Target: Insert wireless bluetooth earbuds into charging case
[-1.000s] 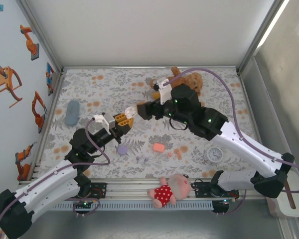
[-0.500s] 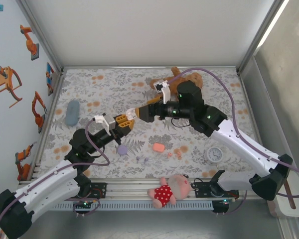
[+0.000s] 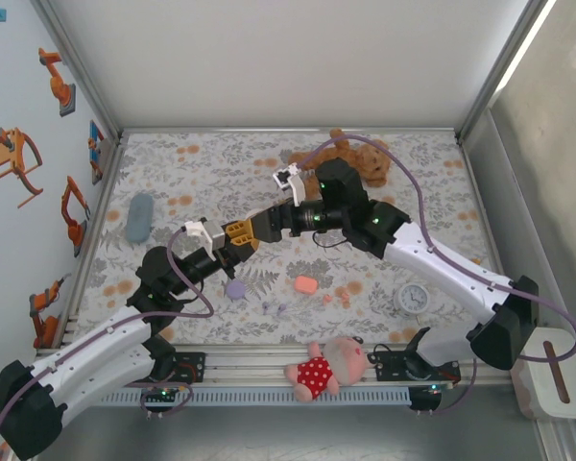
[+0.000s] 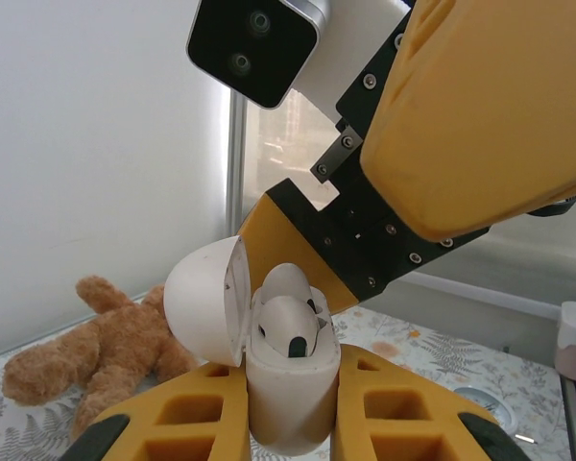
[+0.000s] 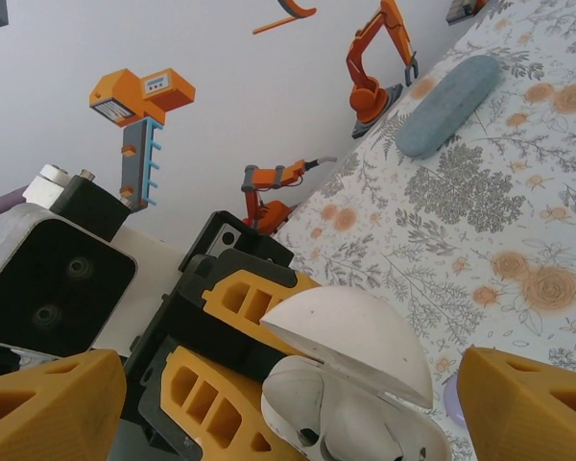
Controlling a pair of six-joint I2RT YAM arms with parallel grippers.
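Left end effector, clamped on the glossy white plastic charging case, must hold steady; white earbuds sit inside. Bring the wide-open, empty right end effector squarely onto its raised lid.

white case cut off at bottom edge; seated earbuds stems hidden inside; table earbuds too tiny to tell

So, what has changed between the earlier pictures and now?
The right arm swung left, the right end effector staying open by the open white case. The left end effector kept gripping that case; the lilac case and coral case on the table did not move.
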